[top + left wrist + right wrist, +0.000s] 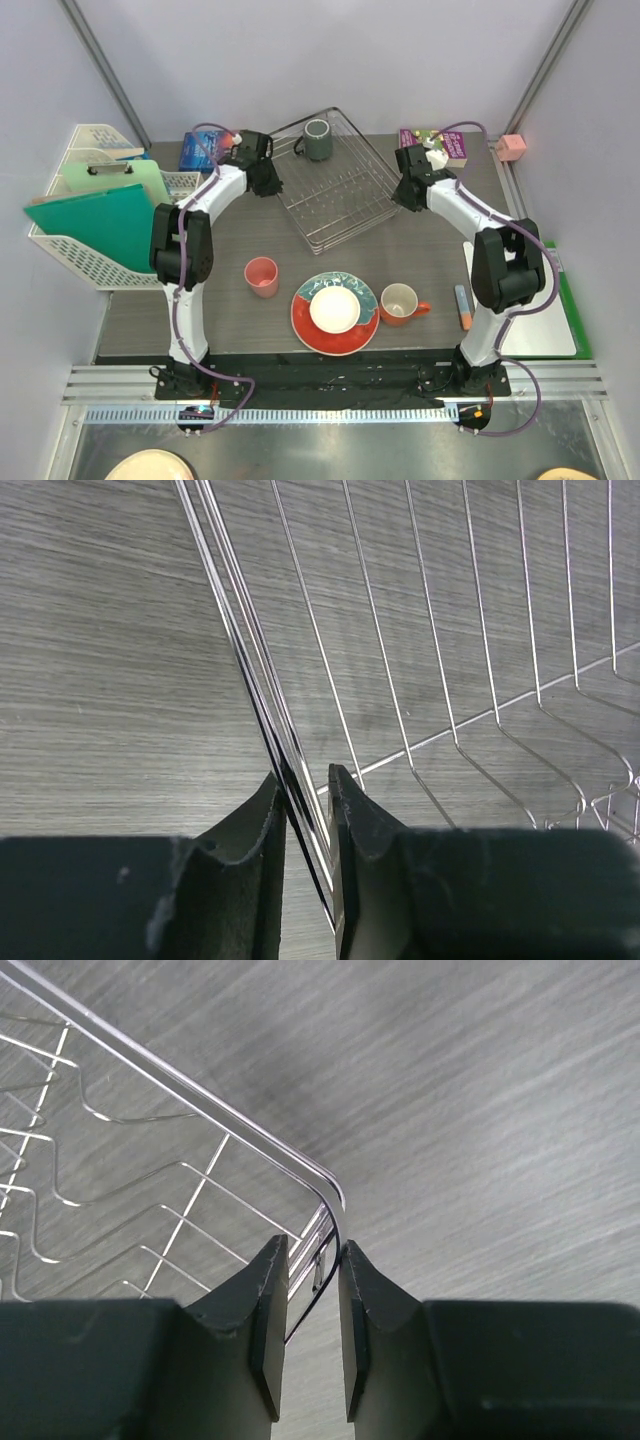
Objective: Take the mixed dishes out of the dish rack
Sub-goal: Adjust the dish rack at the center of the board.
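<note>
Dish rack holds the dark grey mug in its far corner; left fingers and right fingers each pinch its rim; small bowl sits on teal plate.

left: white basket, green boards | back: blue box, purple box | right: marker

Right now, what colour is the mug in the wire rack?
The mug is dark grey; clearest in the top view.
</note>
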{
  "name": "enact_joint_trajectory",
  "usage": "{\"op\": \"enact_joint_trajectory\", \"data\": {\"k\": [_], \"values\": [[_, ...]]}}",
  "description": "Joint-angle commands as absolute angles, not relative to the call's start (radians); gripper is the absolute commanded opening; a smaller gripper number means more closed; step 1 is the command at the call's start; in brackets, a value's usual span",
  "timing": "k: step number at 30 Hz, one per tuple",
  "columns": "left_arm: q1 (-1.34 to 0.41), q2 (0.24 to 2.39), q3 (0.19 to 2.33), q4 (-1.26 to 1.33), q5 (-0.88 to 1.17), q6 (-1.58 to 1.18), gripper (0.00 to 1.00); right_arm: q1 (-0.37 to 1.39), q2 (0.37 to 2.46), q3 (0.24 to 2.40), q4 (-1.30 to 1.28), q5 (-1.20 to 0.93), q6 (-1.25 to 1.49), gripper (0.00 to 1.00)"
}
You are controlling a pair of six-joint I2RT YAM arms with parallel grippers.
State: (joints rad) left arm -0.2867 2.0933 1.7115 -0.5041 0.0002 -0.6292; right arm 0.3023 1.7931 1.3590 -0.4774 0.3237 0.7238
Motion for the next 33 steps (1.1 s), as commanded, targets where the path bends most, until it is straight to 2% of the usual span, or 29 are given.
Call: {"op": "enact_joint_trajectory", "data": {"k": [1,9,16,33], "values": [[-0.307,2.049,1.686,-0.453,0.058,-0.617,0.0,0.302,1.856,1.517,-0.442,0.426,0.539,0.01],[-0.321,2.002,1.652,-0.405,0.115,-0.672,0.0,0.261,1.965,1.707,-0.483,0.442,0.486,0.01],[-0.402,1.924,1.597,-0.334,0.109,-0.729,0.0,0.238,2.106,1.931,-0.561,0.437,0.457,0.01],[-0.523,1.882,1.502,-0.18,0.043,-0.877,0.0,0.242,2.368,2.333,-0.629,0.209,0.494,0.01]]}}
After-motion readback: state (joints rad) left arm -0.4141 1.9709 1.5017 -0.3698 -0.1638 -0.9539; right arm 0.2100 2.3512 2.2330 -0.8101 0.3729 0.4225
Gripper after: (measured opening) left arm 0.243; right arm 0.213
